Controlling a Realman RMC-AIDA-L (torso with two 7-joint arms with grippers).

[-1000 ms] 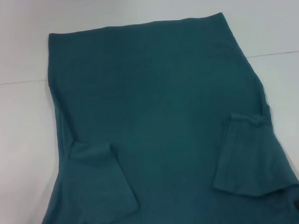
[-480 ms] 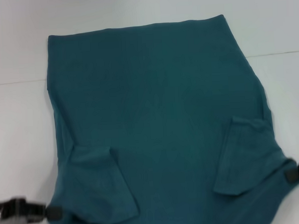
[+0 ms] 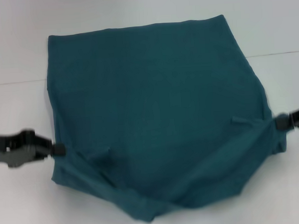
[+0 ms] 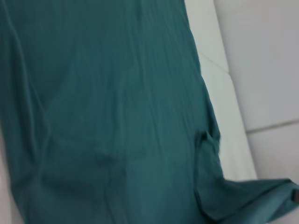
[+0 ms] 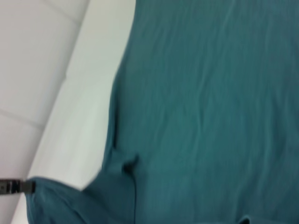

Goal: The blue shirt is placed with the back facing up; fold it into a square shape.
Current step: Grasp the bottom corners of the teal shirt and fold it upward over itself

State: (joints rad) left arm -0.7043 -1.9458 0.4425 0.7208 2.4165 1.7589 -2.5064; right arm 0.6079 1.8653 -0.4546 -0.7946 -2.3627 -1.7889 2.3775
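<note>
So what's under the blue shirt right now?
White table shows all around the blue shirt. The left gripper and right gripper hold its sides; anything beneath is covered.

Shirt (image 3: 154,111): one, dark teal-blue, plain side up, no lettering showing. Spread across a white surface, far hem flat and straight. Near portion lifted off the surface and drawn taut from its left and right edges, the fabric between sagging to a low, rumpled point at the near middle. Creases run diagonally from both raised edges toward that point. Sleeves folded inward, now mostly lost in the bunched cloth.
</note>
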